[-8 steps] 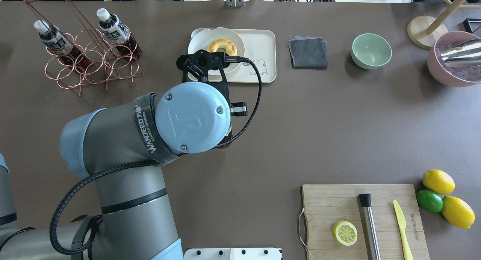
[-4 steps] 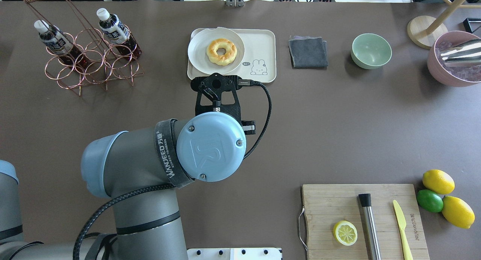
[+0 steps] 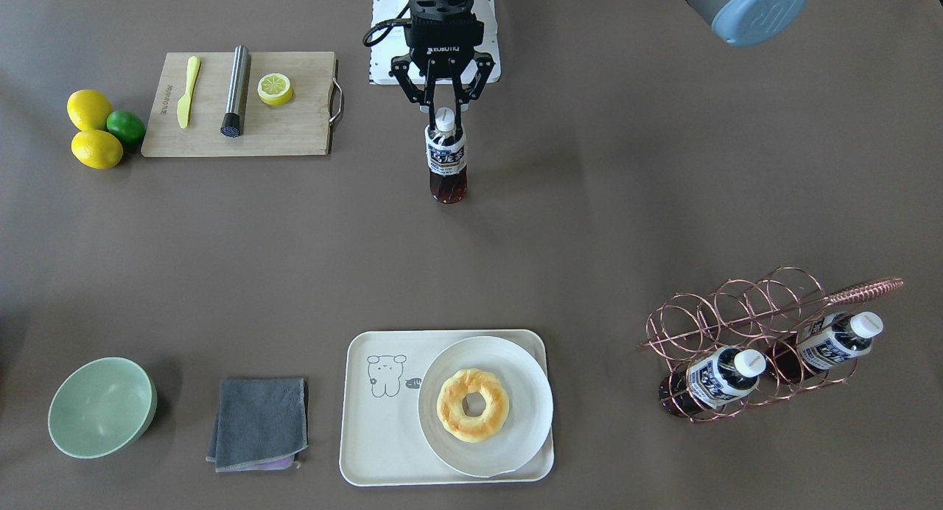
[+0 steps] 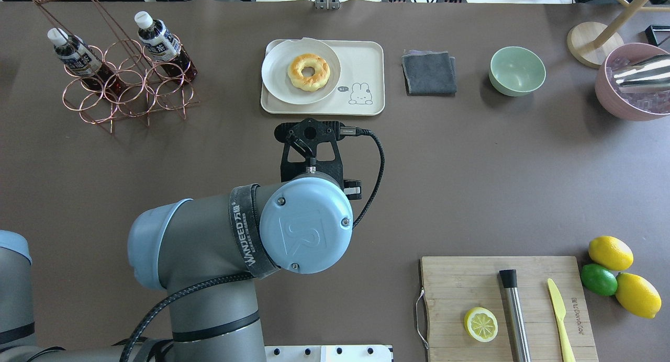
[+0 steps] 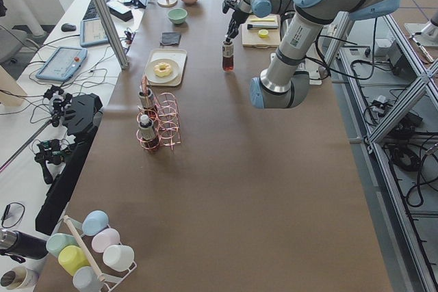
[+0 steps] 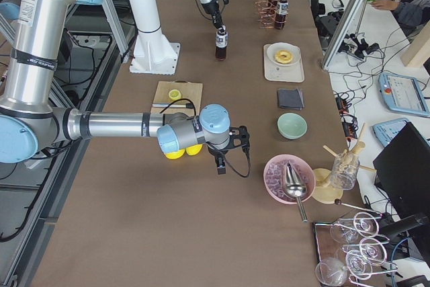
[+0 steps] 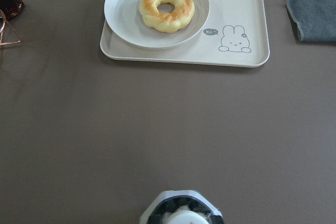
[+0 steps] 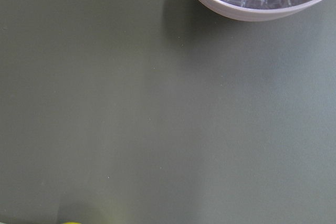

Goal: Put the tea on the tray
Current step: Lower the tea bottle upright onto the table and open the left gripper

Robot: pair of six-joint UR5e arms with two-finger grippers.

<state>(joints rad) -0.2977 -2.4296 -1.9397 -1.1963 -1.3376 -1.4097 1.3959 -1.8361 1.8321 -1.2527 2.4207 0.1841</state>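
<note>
Left tool (image 3: 444, 115) farther from tray (image 3: 377, 438), tight on tea (image 3: 447, 161); grip plain front-on, hidden overhead

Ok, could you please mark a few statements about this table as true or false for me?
1. The tea in the left gripper is on the tray. False: it is over bare table, well apart from the tray.
2. A doughnut lies on the plate. True.
3. Two other bottles sit in the wire rack. True.
4. The ice is in the green bowl. False: it is in the pink bowl.
</note>
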